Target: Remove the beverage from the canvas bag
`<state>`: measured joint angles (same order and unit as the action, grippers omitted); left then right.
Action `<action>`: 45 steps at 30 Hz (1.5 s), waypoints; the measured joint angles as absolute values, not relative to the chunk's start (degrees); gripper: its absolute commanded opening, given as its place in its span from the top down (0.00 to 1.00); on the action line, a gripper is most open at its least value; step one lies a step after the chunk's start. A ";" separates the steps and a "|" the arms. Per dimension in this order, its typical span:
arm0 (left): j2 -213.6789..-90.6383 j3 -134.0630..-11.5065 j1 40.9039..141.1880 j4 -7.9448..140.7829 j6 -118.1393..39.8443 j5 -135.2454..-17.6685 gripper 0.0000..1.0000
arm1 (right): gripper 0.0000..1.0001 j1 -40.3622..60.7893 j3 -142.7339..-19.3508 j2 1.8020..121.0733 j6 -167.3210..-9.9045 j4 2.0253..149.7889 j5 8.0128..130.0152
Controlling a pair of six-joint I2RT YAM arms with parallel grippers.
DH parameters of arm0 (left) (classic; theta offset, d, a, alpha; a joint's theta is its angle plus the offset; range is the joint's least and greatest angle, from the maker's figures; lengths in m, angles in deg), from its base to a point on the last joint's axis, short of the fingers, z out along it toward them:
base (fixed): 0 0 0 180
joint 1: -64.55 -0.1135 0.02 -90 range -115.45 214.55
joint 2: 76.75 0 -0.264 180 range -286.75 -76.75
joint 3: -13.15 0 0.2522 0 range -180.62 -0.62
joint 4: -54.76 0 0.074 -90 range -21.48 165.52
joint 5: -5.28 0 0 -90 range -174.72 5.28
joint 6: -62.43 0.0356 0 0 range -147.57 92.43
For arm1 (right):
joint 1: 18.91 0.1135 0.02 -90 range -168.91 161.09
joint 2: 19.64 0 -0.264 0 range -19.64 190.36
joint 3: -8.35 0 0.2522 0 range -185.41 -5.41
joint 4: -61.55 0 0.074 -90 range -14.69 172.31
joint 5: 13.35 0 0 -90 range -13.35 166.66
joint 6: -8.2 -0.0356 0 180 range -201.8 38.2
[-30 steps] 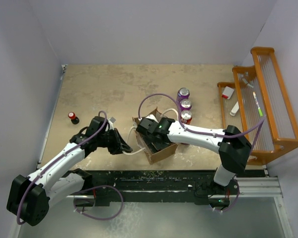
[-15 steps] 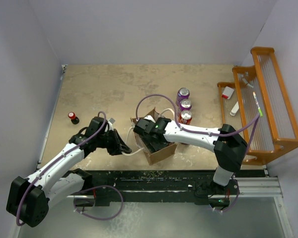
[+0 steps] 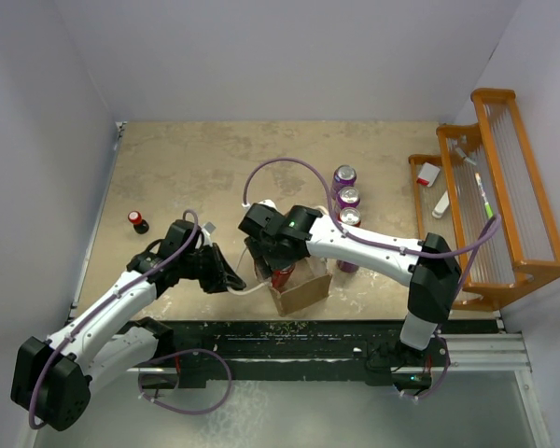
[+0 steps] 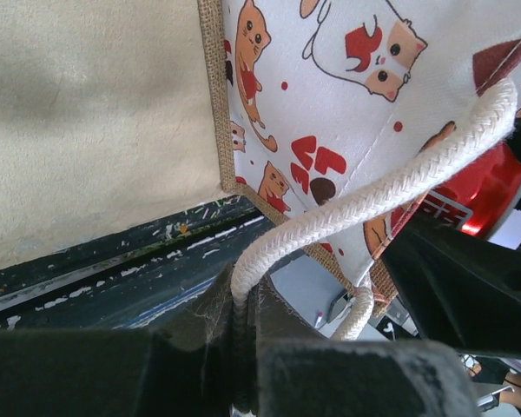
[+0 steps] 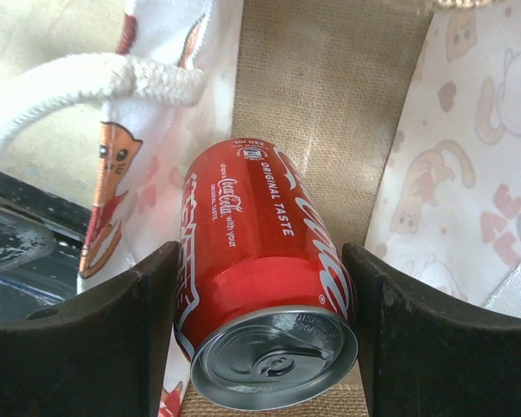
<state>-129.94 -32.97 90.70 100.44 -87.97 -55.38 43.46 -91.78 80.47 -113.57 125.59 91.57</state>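
Lifting stage of the extraction, as I read it from the remote console. My right gripper (image 3: 279,268) has both dark fingers (image 5: 113,339) pressed against the sides of the red aluminium cola can (image 5: 260,252), and the can's pull-tab end faces the wrist camera. The can sits at the open mouth of the tan-brown canvas bag (image 3: 305,287). In the right wrist view, coarse brown weave shows behind the can and pale cat-printed lining (image 5: 469,130) on either side of it. My left gripper (image 4: 243,321) is closed on the white rope handle (image 4: 373,195) and holds it out to the side of the bag.

Change from the earlier overhead frames: one second ago and half a second ago, the right gripper was sunk in the bag and no red showed. Now the can (image 3: 282,276) is visible from above at the bag's near-left corner. The right wrist has moved toward the left arm, and its purple cable (image 3: 289,166) arches farther across the beige tabletop (image 3: 196,168). The left arm, the bag and the handle have hardly shifted.

Unchanged on the table are a row of at least four upright drink cans (image 3: 348,197) to the right of the bag, a small red-capped dark bottle (image 3: 138,221) on the left, and an orange wooden rack (image 3: 504,187) on the right.
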 measured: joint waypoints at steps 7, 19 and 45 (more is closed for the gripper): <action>-129.77 -32.97 90.70 101.30 -87.77 -55.38 1.00 | 1.00 42.91 -92.65 80.47 -115.64 125.20 89.41; -129.26 -33.52 90.70 102.89 -86.46 -55.94 1.00 | 1.00 39.72 -96.69 80.47 -117.37 125.22 87.29; -133.07 -35.77 90.70 103.59 -84.38 -56.42 1.00 | 1.00 30.56 -92.19 43.16 -117.13 120.35 106.39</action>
<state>-133.07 -35.77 90.70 103.59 -84.38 -56.42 30.56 -92.19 43.16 -117.13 120.35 106.39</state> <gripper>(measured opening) 0.061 0.704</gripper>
